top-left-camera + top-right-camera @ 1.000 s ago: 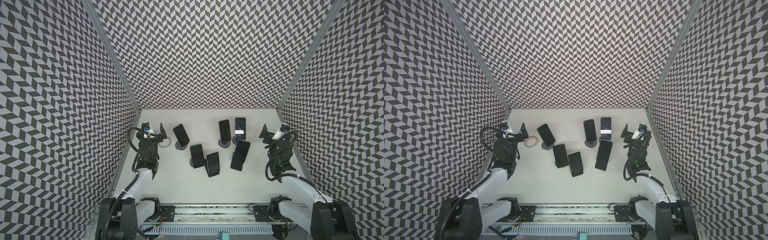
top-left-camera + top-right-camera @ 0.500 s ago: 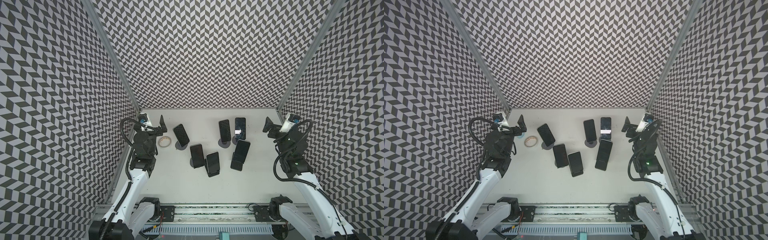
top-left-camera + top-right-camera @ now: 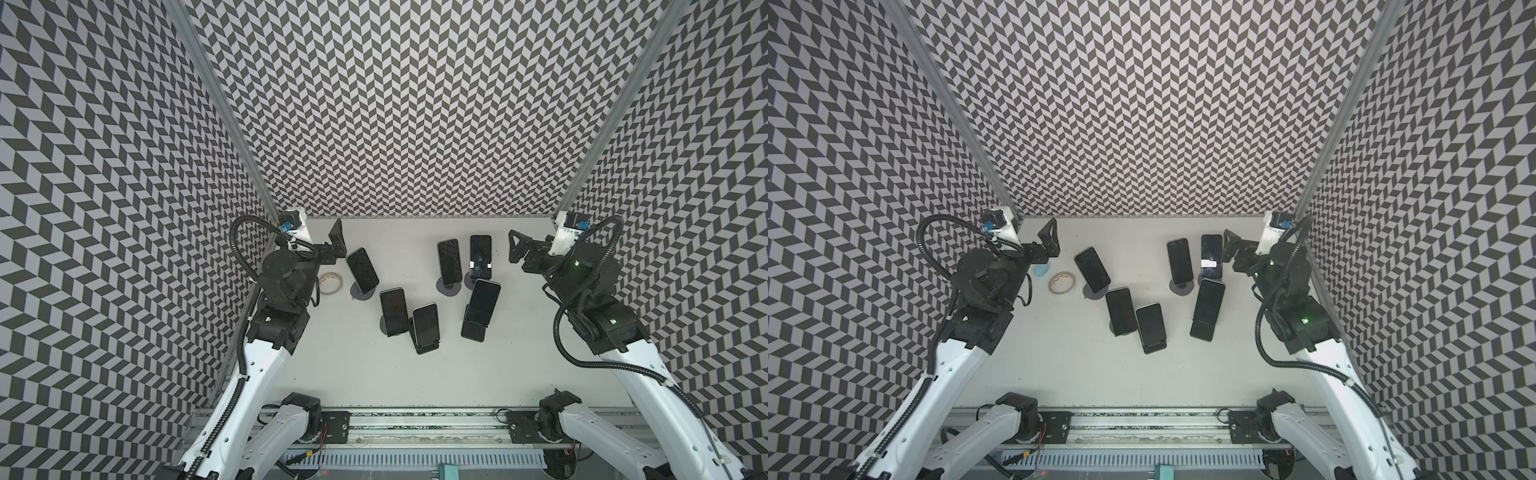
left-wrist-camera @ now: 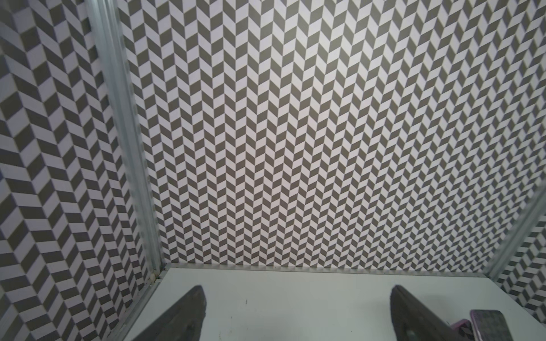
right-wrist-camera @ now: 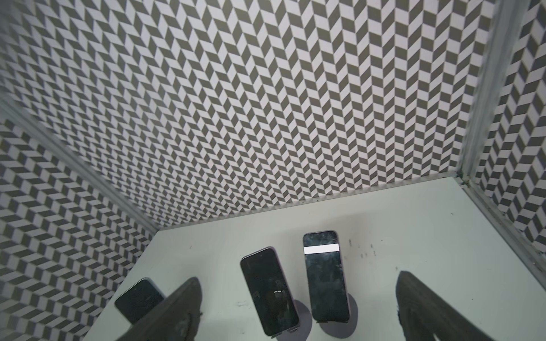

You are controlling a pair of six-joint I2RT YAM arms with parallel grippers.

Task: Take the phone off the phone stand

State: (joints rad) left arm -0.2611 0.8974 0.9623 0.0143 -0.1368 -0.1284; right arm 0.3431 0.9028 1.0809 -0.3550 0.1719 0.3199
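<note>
Pale tabletop (image 3: pixel 332 353): six phones (image 3: pixel 362 270) (image 3: pixel 449 262) (image 3: pixel 480 257) (image 3: pixel 393 306) (image 3: pixel 426 325) (image 3: pixel 482 302) on stands (image 3: pixel 360 292), two open claws (image 4: pixel 295 292) (image 3: pixel 516 248)

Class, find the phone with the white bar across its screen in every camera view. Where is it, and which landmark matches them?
In a top view: white-bar phone, back right of the group.
In a top view: again back right.
Left wrist: not in it.
Right wrist: upright on a round base, in plain sight.
Landmark: the dark phone beside it, in both top views and the right wrist view.
</note>
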